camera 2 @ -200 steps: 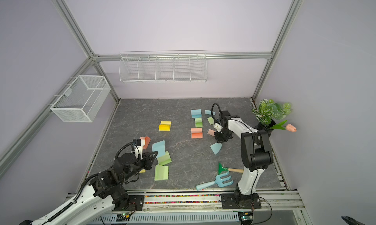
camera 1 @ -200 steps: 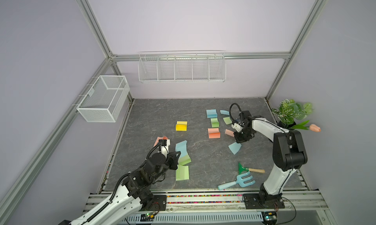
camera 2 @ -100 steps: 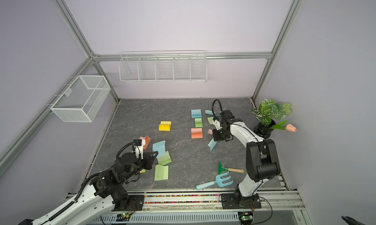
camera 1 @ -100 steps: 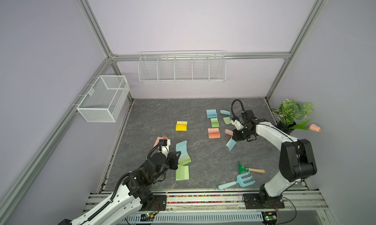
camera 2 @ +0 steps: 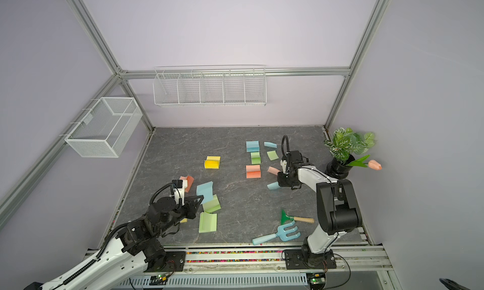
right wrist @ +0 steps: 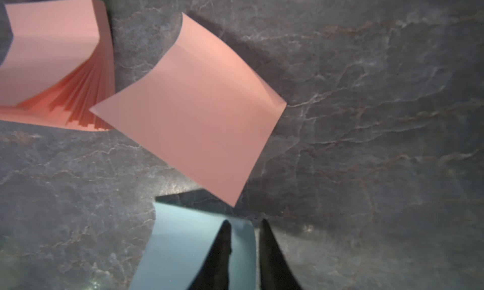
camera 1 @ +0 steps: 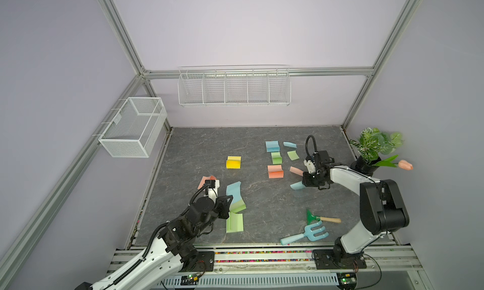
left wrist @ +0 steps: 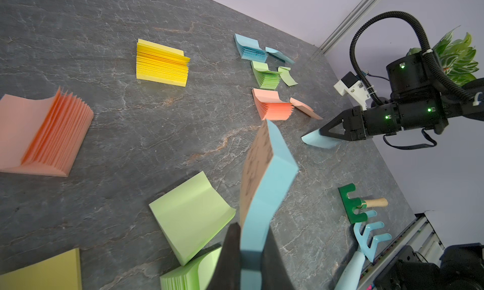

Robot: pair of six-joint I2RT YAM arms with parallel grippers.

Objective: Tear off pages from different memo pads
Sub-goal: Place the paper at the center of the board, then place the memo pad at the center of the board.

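- A fanned salmon memo pad [camera 1: 207,180] lies on the grey table [camera 1: 199,144], farthest left of the papers and just beside the left arm's wrist.
- The left gripper [left wrist: 252,260] is clamped tight on one edge of a light blue memo pad [left wrist: 264,186]. The block sticks out from between the fingers at a slant, with its brown backing facing sideways.
- A green memo pad [camera 1: 237,206] rests on the table just under that block, and a second green memo pad [camera 1: 235,222] lies nearer the front rail.
- A yellow memo pad [camera 1: 233,162] sits farther back, well apart from both arms.
- Right of centre three pads form a column: a back blue pad [camera 1: 272,146], a middle green pad [camera 1: 276,157] and a front salmon pad [camera 1: 275,171].
- Just right of each lies a loose sheet: a blue page [camera 1: 289,144], a green page [camera 1: 292,155] and a salmon page [right wrist: 193,110].
- A curled light blue page [right wrist: 188,249] lies low by the table, in front of the salmon page.
- The right gripper [right wrist: 245,223] has its jaws narrowly parted. The light blue page's edge lies in the gap against one finger, and a sliver of table shows before the other finger.
- A blue toy fork [camera 1: 311,232] and a green hand tool [camera 1: 313,217] lie near the front, apart from the papers.
- A potted plant [camera 1: 374,147] stands at the right edge.
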